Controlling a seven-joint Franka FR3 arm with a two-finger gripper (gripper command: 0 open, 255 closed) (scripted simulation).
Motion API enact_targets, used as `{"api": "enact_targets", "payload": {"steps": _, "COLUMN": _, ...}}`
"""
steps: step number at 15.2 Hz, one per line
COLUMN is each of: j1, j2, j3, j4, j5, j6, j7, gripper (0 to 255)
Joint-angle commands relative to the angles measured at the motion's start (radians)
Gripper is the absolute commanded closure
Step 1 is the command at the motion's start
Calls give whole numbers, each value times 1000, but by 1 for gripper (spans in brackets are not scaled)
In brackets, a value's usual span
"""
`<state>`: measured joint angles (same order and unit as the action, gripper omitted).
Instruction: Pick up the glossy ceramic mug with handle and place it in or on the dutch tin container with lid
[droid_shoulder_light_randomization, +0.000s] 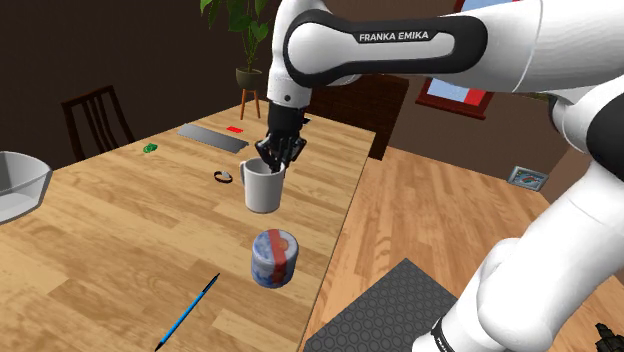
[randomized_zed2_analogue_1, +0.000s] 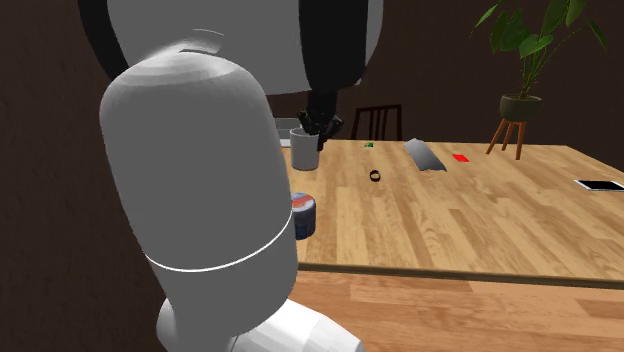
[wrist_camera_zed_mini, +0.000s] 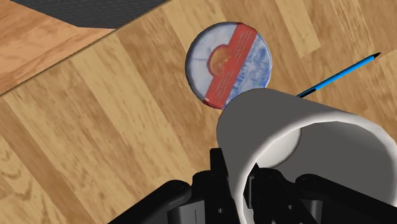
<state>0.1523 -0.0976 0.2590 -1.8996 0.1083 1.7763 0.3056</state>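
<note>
Black two-finger gripper (wrist_camera_zed_mini: 242, 188): clamped on rim wall of white glossy mug w/ handle (droid_shoulder_light_randomization: 262, 188), one finger inside, one outside. Mug: centre of shoulder view, on or just above light wooden table (droid_shoulder_light_randomization: 120, 250); can't tell which. Round lidded blue-white tin w/ red band (droid_shoulder_light_randomization: 273, 257): lower centre, near mug. Step, prob.: grasp made. Next: lift, carry over tin lid, lower.

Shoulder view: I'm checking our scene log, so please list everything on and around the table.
table: one, light wood, centre
mug: one, white, mid-table
tin: one, blue-white, red band, nearer camera than mug
pen: one, blue, table's near end
bowl: one, grey, view's left edge
slab: one, grey, table's far end
ring: one, dark, view's left of mug
chair: one, dark, behind table
plant: one, green, beyond table
gripper: one, black, clasping the mug's rim
</note>
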Motion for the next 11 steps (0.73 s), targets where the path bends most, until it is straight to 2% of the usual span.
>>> {"api": "enact_targets", "payload": {"steps": 1, "j1": 6, "j2": -75, "j3": 3, "j4": -67, "j5": 20, "j6": -6, "j7": 4, "gripper": 255}}
{"api": "enact_targets", "payload": {"steps": 3, "j1": 13, "j2": -145, "j3": 3, "j4": -126, "j5": 38, "j6": -14, "j7": 4, "gripper": 255}}
{"api": "enact_targets", "payload": {"steps": 11, "j1": 16, "j2": -137, "j3": 9, "j4": -225, "j5": 41, "j6": 93, "j7": -3, "gripper": 255}}
